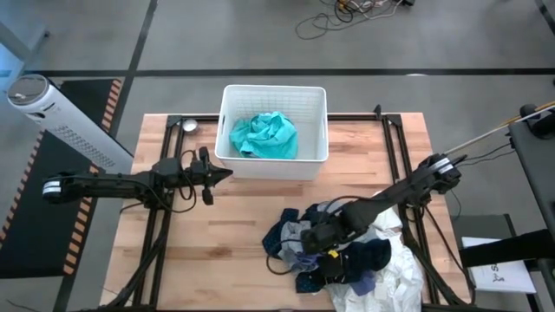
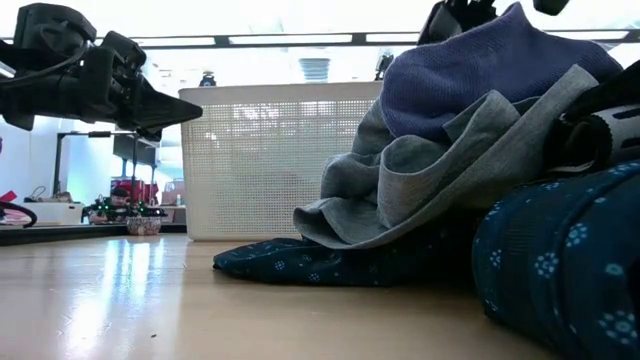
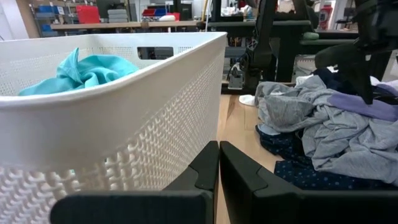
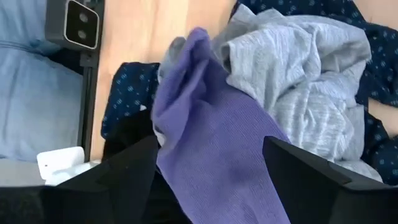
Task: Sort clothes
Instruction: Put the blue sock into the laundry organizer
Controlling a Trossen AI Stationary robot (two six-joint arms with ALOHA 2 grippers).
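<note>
The right gripper is standing with its fingers spread wide on either side of the purple garment, which is rising between them in a soft ridge; they are not yet pinching it. That purple piece is lying on top of the clothes pile on the tabletop, draped over a grey garment, with a dark blue patterned garment spreading out underneath and large white pieces at the pile's near edge. The right gripper is hanging low over the pile's middle, well apart from the white basket, where a teal garment is already lying.

The left gripper is waiting with its fingers pressed together and holding nothing, just beside the basket's left wall.

The step in hand looks to be picking the purple garment off the pile. To do it well, the right fingers should be settling onto the ridge alone and closing on the purple cloth only, staying clear of the grey fold just beneath, since the two are lying tangled and may come up together. A straight lift, high enough for the cloth to hang free, would be showing whether anything else is clinging.
</note>
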